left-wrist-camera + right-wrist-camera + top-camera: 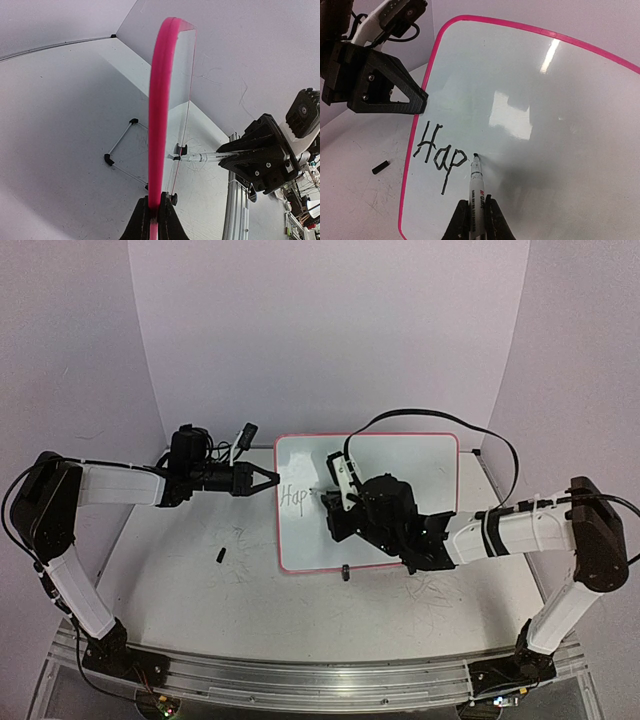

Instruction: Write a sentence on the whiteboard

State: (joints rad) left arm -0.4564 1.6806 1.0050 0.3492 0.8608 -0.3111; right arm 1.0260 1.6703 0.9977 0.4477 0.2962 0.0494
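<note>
Right gripper [475, 217] (black, two-finger): jaws closed on a slim white-barrelled, black-tipped marker [476, 187], gripped mid-barrel. In the right wrist view the tip points to 12 o'clock and touches the board face. Left gripper [420, 102] (same black build): pinched tight on the rim at the board's 9 o'clock edge. The left wrist view shows the pink edge sandwiched between both pads [139, 225] with no gap.

Whiteboard [400, 465]: large rectangular glossy white panel with a thin pink-red rounded-corner rim. It sits mid-table in the top view, between the two arms, propped up rather than lying flat; exact lean can't tell. Small black clip foot [345, 572] at its 6 o'clock edge. Thin wire stand [120, 150] with black end caps on the board's back side, seen in the left wrist view.

Sentence [440, 152]: thin black handwritten letters reading "Hap", at the board's 9 o'clock side, just inboard of the left gripper's fingertips. Marker tip is just at 3 o'clock of the "p".

Small black cylindrical piece [220, 556] lies loose on the scuffed white table [200, 590], at 8 o'clock of the board, well apart from both grippers.
</note>
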